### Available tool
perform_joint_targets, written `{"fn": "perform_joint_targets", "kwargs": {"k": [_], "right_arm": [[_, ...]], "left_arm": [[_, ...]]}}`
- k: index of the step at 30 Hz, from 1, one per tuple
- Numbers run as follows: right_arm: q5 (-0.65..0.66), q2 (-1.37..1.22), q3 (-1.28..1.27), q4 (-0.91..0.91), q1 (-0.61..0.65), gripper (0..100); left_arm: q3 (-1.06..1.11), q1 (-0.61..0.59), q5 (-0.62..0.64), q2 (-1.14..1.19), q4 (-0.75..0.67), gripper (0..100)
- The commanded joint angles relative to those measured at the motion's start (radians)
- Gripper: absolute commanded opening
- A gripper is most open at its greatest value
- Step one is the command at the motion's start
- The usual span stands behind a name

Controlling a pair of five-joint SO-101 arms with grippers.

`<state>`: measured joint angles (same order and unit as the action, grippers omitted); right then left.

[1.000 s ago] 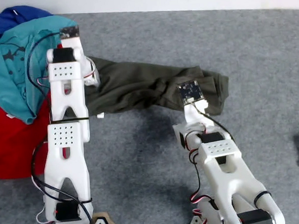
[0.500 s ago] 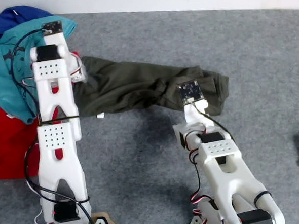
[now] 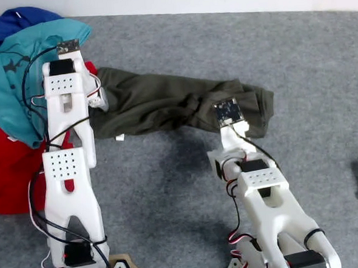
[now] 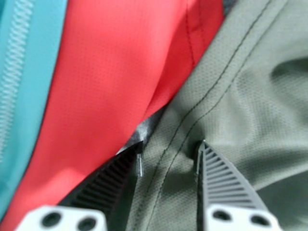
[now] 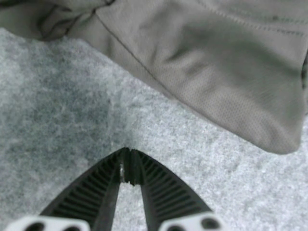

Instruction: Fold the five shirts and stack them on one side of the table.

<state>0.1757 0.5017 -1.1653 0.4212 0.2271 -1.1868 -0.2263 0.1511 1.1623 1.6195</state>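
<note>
Left gripper (image 4: 169, 159): jaws partly apart, a moderate gap. They straddled a stitched hem of the olive shirt (image 4: 250, 96), with the fabric lying between the ribbed fingers (image 4: 219, 173). Whether the cloth was actually pinched could not be told. One fingertip sat just beside the edge of the red shirt (image 4: 120, 62), and the teal shirt (image 4: 24, 72) lay beyond the red one.

Left arm (image 3: 69, 171): stretched far forward from its base at the near edge, with the wrist angled down over the spot where the pile meets the olive shirt's left end.

Pile at the table's left side, seen from above: red shirt lowest and nearest, teal draped over it, and a blue shirt (image 3: 20, 19) at the far corner. All were loose and crumpled, none folded.

Olive shirt: spread across the middle of the grey table covering (image 3: 321, 70) in a long wrinkled band. Its left end touched the pile, and its right end was bunched near the right arm's wrist.

Right gripper (image 5: 129, 166): jaws closed tip to tip with nothing between them, over bare grey surface. It was just beside the olive shirt's lower edge and not touching it.

Right arm (image 3: 264, 189): bent and reaching a short way forward from its base, with the wrist pointed down at the shirt's right end.
</note>
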Motion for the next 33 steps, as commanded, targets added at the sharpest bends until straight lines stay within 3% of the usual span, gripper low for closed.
{"fn": "perform_joint_targets", "kwargs": {"k": [1, 4, 8, 14, 21, 27, 33], "right_arm": [[0.017, 0.01, 0.007, -0.018, 0.01, 1.3], [0.017, 0.01, 0.007, -0.018, 0.01, 1.3], [0.017, 0.012, 0.005, -0.018, 0.01, 1.3], [0.017, 0.015, 0.005, -0.018, 0.01, 1.3], [0.017, 0.021, 0.007, -0.018, 0.002, 1.3], [-0.035, 0.039, 0.013, -0.01, -0.081, 1.2], [-0.14, 0.257, -0.061, 0.021, -0.188, 1.2]], "left_arm": [[0.111, 0.025, -0.003, -0.022, -0.104, 19], [0.147, 0.047, -0.008, -0.03, -0.13, 16], [0.147, 0.084, -0.008, -0.028, -0.135, 0], [0.119, 0.145, -0.008, -0.033, -0.129, 1], [-0.165, 0.157, 0.0, -0.031, -0.012, 1], [-0.367, 0.265, 0.0, -0.028, 0.098, 1], [-0.441, 0.384, 0.0, -0.031, 0.106, 1]]}}
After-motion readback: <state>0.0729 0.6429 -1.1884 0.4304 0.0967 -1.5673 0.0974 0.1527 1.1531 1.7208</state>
